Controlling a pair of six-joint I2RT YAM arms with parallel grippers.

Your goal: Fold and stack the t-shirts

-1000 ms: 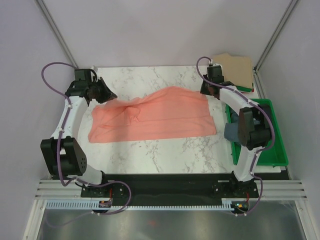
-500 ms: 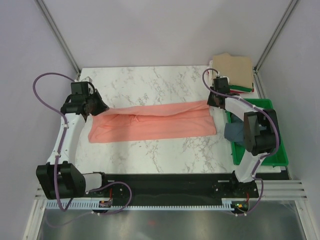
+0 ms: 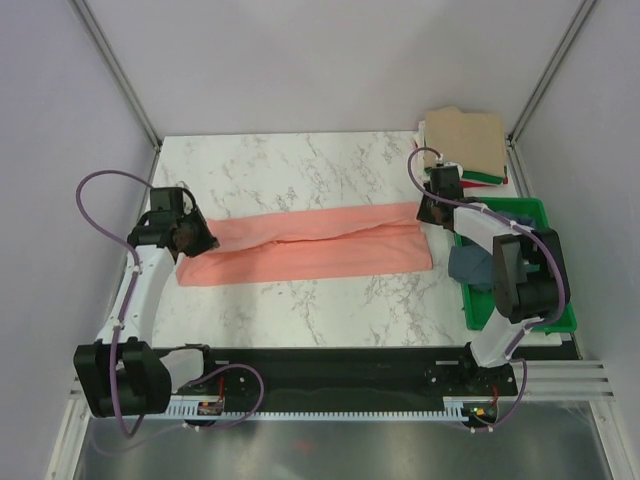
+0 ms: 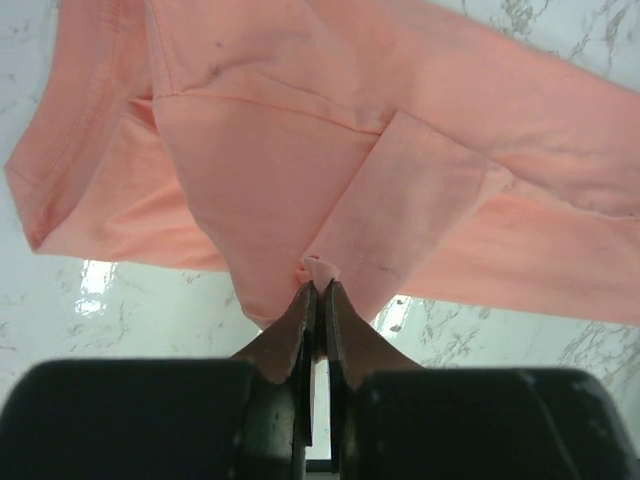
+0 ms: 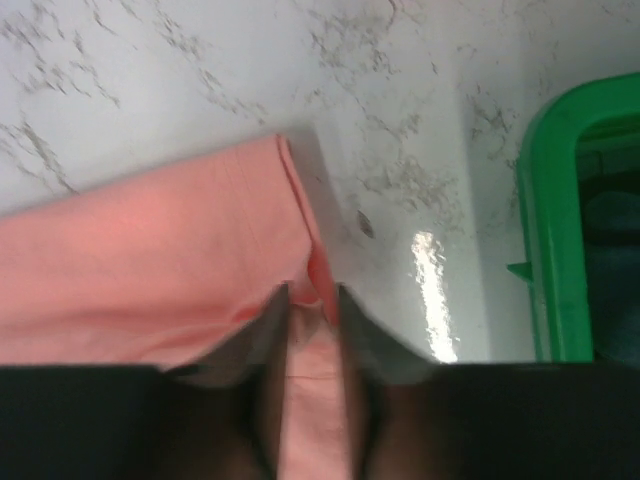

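My left gripper [image 4: 318,287] pinches a fold of the salmon-pink t-shirt [image 4: 400,120], which stretches ahead of my fingertips as a long doubled band across the marble table [image 3: 290,165]. My right gripper [image 5: 312,300] is opening to let go of the band's other end, cloth bunched between its fingers. Just right of those fingers stands the green tray [image 5: 545,200], with a blue-grey shirt [image 3: 466,265] inside. Beyond them lies a folded tan shirt [image 3: 470,135].

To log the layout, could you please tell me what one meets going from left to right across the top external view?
Left gripper, jaws shut on cloth → salmon-pink t-shirt → right gripper → green plastic tray.
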